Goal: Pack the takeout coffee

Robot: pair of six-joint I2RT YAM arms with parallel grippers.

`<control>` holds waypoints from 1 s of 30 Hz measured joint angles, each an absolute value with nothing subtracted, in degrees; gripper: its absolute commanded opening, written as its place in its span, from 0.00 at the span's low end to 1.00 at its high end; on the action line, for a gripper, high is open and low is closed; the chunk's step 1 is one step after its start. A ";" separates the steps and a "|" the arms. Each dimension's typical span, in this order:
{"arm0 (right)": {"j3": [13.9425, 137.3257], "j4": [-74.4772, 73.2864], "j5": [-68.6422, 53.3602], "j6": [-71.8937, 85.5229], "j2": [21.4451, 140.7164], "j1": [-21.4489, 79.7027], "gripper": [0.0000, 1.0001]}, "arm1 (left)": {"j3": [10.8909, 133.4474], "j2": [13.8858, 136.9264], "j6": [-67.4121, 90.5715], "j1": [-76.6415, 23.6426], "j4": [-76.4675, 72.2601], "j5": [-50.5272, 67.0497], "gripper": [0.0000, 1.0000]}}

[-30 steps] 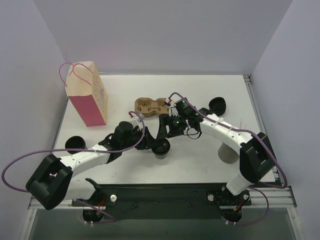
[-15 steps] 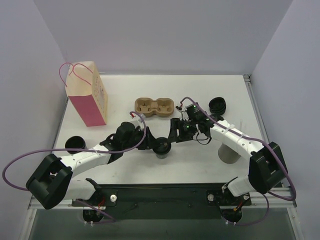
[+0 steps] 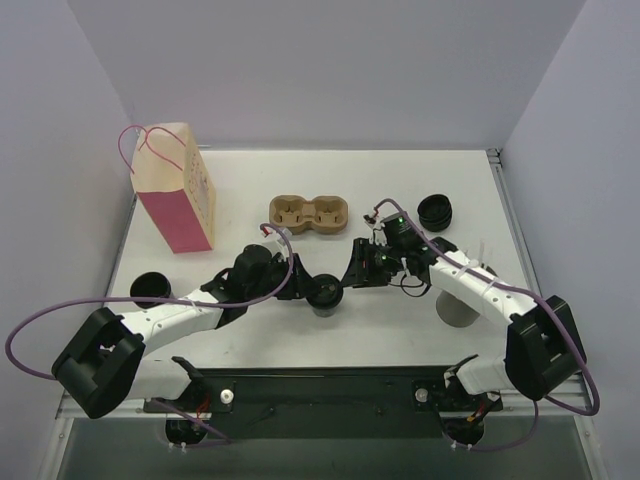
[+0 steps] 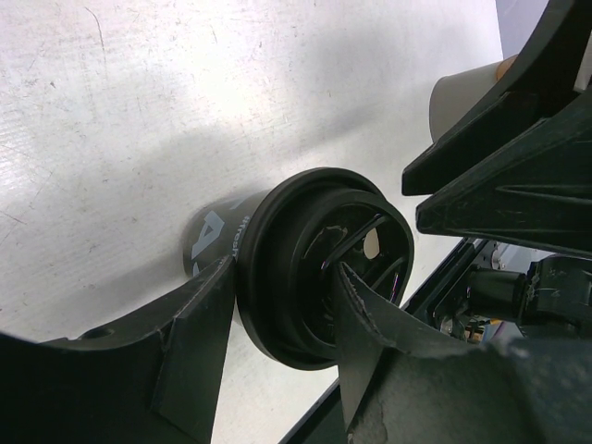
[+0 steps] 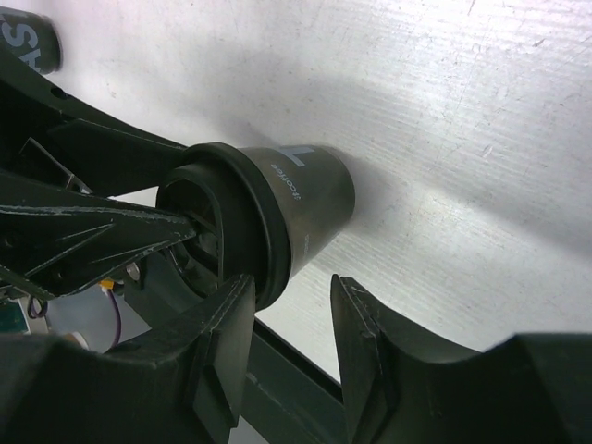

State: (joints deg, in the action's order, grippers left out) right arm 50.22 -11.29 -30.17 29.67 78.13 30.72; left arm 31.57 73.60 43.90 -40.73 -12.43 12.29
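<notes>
A black takeout coffee cup (image 3: 325, 293) with its lid on stands upright near the table's middle. My left gripper (image 3: 308, 288) is shut on its lid rim. In the left wrist view one finger presses the rim's outer side and the other lies in the lid's recess (image 4: 324, 254), with the left gripper (image 4: 282, 277) straddling the edge. My right gripper (image 3: 352, 275) is just right of the cup. Its jaws stand apart with the edge of the cup's lid showing between them, and the right gripper (image 5: 294, 287) is beside the cup (image 5: 310, 199). The brown pulp tray (image 3: 308, 214) lies empty behind. A second black cup (image 3: 150, 288) stands far left.
A pink and tan paper bag (image 3: 178, 190) stands at the back left. A stack of black lids (image 3: 436, 212) sits at the back right. A grey cylinder (image 3: 458, 305) stands under my right forearm. The table's near edge is close to the cup.
My right gripper has shifted a little to the right. The left gripper and the cup have stayed put.
</notes>
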 measured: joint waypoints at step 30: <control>34.35 13.93 -37.39 35.81 76.38 28.18 0.21 | 29.47 76.03 47.86 -43.42 -20.38 6.55 0.47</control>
